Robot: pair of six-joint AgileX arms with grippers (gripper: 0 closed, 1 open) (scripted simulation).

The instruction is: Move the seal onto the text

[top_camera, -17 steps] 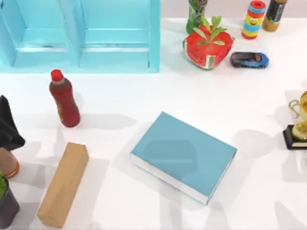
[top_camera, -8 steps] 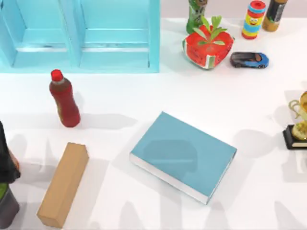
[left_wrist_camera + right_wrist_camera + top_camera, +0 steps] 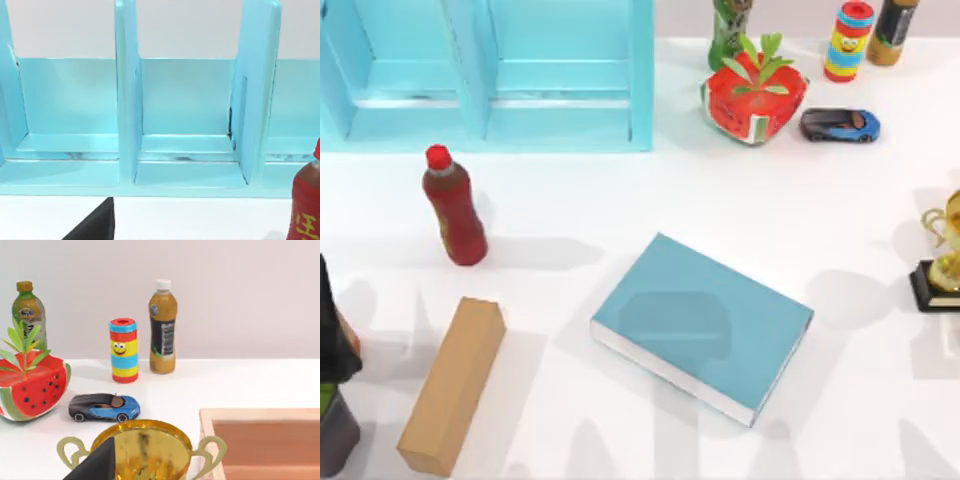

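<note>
The text [image 3: 702,324] is a thick teal-blue book with white page edges, lying closed and skewed in the middle of the table. The seal is hidden. A brown sliver [image 3: 353,336] peeks from under my left arm at the table's left edge, and I cannot tell what it is. My left gripper [image 3: 329,322] is a black shape over that spot, far left of the book. A black corner of the left gripper [image 3: 95,226] shows in the left wrist view, facing the shelf. A black corner of my right gripper [image 3: 95,464] shows before a gold trophy [image 3: 142,447].
A long tan box [image 3: 451,385] lies left of the book, a red bottle [image 3: 454,206] behind it. The light-blue shelf unit [image 3: 485,72] fills the back left. A watermelon planter [image 3: 752,96], toy car [image 3: 840,125], striped can [image 3: 850,41] and a dark pot [image 3: 334,436] stand around.
My left arm's black part slid down along the left edge and now covers most of the brown thing that showed there a second ago. Book and box have not moved.
</note>
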